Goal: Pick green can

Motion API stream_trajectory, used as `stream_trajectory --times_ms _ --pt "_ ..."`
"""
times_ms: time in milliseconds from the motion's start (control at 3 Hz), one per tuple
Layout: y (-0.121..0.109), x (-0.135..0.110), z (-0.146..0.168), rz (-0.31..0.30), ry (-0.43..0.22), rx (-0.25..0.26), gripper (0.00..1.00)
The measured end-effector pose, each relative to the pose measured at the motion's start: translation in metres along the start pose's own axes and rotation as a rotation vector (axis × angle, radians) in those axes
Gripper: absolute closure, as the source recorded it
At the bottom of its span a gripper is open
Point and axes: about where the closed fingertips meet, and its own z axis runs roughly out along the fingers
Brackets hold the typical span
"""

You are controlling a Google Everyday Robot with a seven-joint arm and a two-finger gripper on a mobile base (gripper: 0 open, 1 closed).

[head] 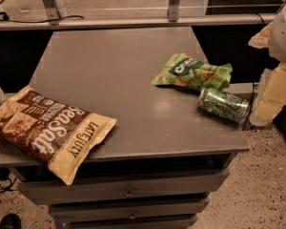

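Lying near tool, seemingly: green can

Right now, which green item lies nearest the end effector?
The green can, on its side at the right edge of the table; the end effector hangs just right of it. The flat green snack bag sits farther left.

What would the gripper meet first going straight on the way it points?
Probably the shiny green metal can lying on the grey table, below-left of the gripper at the right edge; depth is unclear.
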Motion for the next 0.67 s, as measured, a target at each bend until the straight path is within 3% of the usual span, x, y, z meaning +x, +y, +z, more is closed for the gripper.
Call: stream_trajectory --times_ms 333,667 --pt "0.0 0.0 0.0 0.0 0.0 0.0 0.0" --pt "0.0 0.0051 0.0035 0.037 -0.026 0.0 0.0"
